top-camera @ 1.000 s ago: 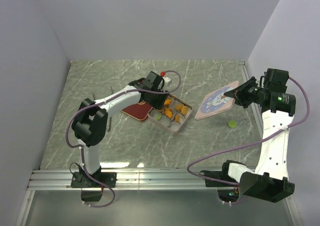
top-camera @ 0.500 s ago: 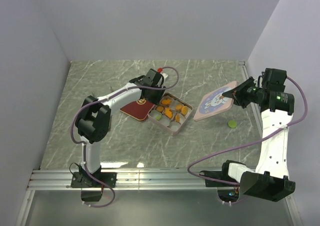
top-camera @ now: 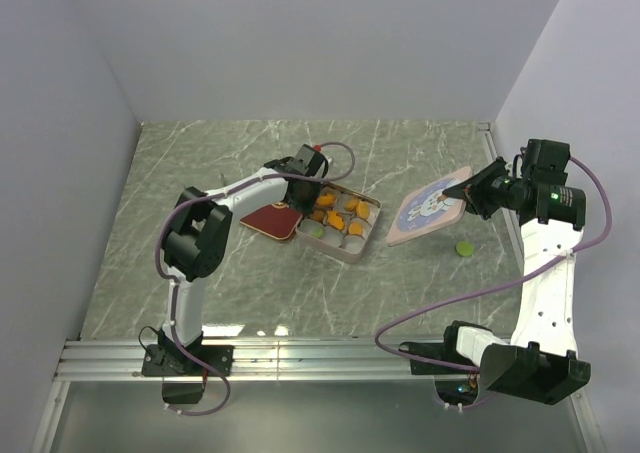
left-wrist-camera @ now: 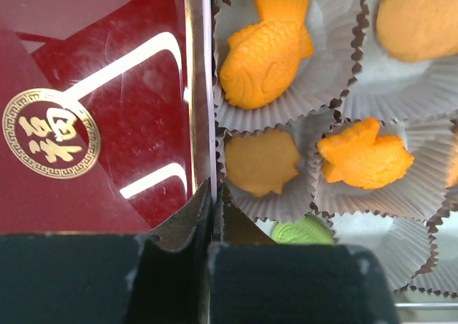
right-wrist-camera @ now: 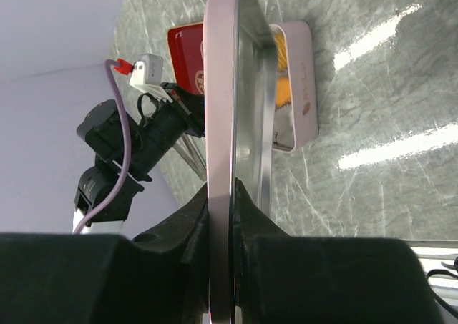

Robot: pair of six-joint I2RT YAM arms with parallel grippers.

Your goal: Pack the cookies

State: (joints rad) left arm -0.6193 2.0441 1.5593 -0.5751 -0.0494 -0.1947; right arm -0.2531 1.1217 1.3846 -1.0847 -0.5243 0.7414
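The left gripper [left-wrist-camera: 212, 195] has its fingers pinched nearly closed on the side wall of the tin [left-wrist-camera: 207, 88]. Just past them the cookies [left-wrist-camera: 265, 48] sit in paper cups inside the tin. The biggest fish lies slantwise, head lower left and tail upper right. The red box [left-wrist-camera: 107, 88] beside the tin bears a gold seal [left-wrist-camera: 51, 142] of Chinese characters. The right gripper [right-wrist-camera: 230, 195] clamps the lid [right-wrist-camera: 220, 88] by its edge. 1 green cookie [top-camera: 464, 248] lies on the table [top-camera: 200, 273].

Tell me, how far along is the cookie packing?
Mostly done: orange cookies already sit in paper cups in the tin. In hand: the left claw pinches the tin's wall while the right claw holds the lid tilted, off the tin. Left: one green cookie lies loose on the table, and the lid is not on.
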